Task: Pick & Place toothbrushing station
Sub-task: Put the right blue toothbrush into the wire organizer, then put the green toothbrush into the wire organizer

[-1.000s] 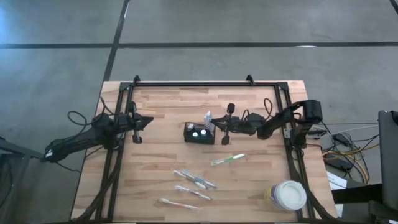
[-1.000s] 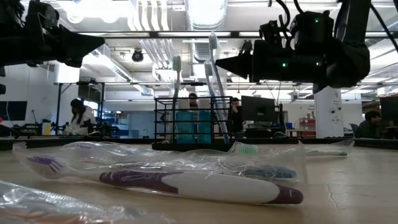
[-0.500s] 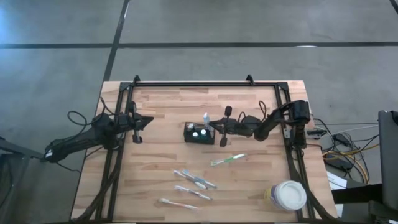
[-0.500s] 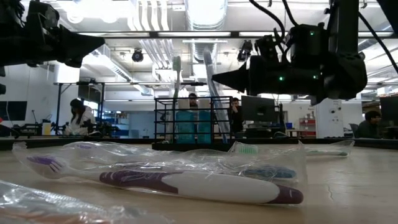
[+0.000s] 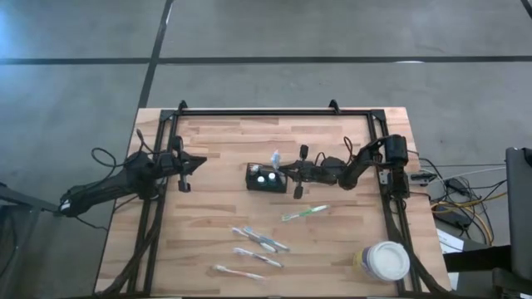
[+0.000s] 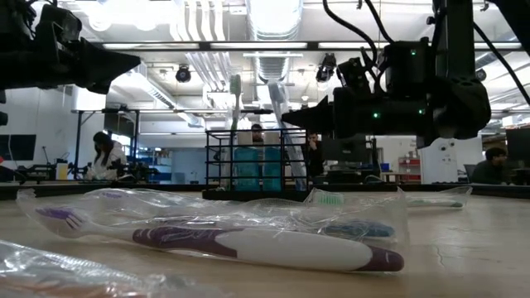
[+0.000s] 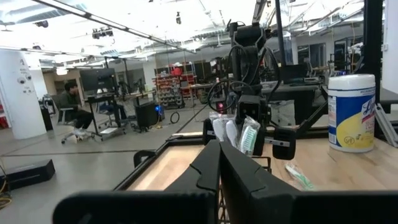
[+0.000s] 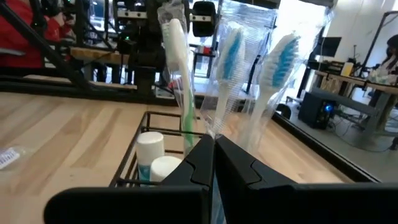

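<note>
Right gripper [image 5: 287, 174]: jaws pressed together, tips at the caddy's right rim. Left gripper [image 5: 199, 161]: jaws likewise pressed together, well apart from the caddy, near the table's left edge.

High view. Table [image 5: 224, 216] of pale butcher-block wood strips inside a dark metal frame. The toothbrushing station [image 5: 266, 178], a small black rectangular open-top caddy, sits near the table's middle; two white round caps show inside it. It lies between the two grippers, just beside the right one. A green-and-white toothbrush [image 5: 304, 213] lies on the table near the caddy. Four wrapped toothbrushes [image 5: 260, 240] lie farther toward the near edge. A round white tub [image 5: 385, 262] stands at the near right corner.

Low view. Caddy [image 6: 256, 168] has thin black wire sides; blue shapes show through them. Two toothbrushes [image 6: 235, 108] rise upright above its rim. The right gripper [image 6: 290, 117] hangs level with their upper parts, tip beside the right-hand brush. A purple-and-white toothbrush [image 6: 240, 244] in crinkled clear film lies in the foreground. A person [image 6: 103, 156] sits in the room behind.

Left wrist view. Own fingers [image 7: 214, 168] closed to a line. Caddy with wrapped brushes [image 7: 239, 134] ahead, right arm behind it. White tub [image 7: 351, 112] with yellow label.

Right wrist view. Own fingers [image 8: 208, 158] meet at the caddy's wire rim [image 8: 140, 146]. Inside: two white tube caps [image 8: 155, 158], a green-handled brush [image 8: 183, 87], two blue-bristled brushes in clear wrap [image 8: 230, 59].
</note>
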`<state>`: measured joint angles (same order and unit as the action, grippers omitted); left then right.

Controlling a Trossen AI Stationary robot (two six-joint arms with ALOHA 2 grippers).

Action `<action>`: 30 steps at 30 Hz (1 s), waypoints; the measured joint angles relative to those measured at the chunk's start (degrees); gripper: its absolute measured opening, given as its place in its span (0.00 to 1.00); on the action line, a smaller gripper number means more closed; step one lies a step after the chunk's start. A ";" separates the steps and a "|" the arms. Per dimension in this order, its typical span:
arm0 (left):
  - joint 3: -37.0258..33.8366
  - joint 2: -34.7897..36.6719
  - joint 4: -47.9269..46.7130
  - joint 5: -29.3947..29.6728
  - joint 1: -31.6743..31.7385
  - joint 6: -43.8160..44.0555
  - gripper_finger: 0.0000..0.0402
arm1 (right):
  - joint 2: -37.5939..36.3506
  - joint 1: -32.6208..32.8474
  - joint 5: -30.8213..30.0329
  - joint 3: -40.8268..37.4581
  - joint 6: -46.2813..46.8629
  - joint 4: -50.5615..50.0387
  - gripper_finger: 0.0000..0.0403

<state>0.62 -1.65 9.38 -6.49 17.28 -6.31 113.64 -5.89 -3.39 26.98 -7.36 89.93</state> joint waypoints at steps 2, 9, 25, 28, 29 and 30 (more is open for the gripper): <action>0.00 0.00 0.03 -0.02 0.00 0.02 0.03 | 0.47 0.02 -1.01 0.00 0.53 0.09 0.02; 0.07 0.00 0.51 -0.02 0.00 -0.28 0.03 | 1.08 0.02 -1.16 0.00 3.16 0.13 0.02; 0.09 0.00 1.22 -0.06 0.00 -0.63 0.03 | -13.41 3.07 -5.69 -1.21 2.56 -14.29 0.31; 0.09 0.00 1.25 -0.06 0.00 -0.63 0.03 | -21.10 3.88 -5.83 -1.38 1.01 -20.76 0.34; 0.09 0.00 1.41 -0.06 0.00 -0.63 0.03 | -24.49 4.23 -5.84 -1.37 0.89 -24.75 0.35; 0.09 0.00 1.59 -0.06 0.00 -0.65 0.03 | -28.16 4.59 -5.86 -1.10 0.52 -29.91 0.36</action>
<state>0.71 -1.65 10.97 -6.55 17.28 -6.96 85.48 -1.30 -9.25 25.88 -6.84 60.03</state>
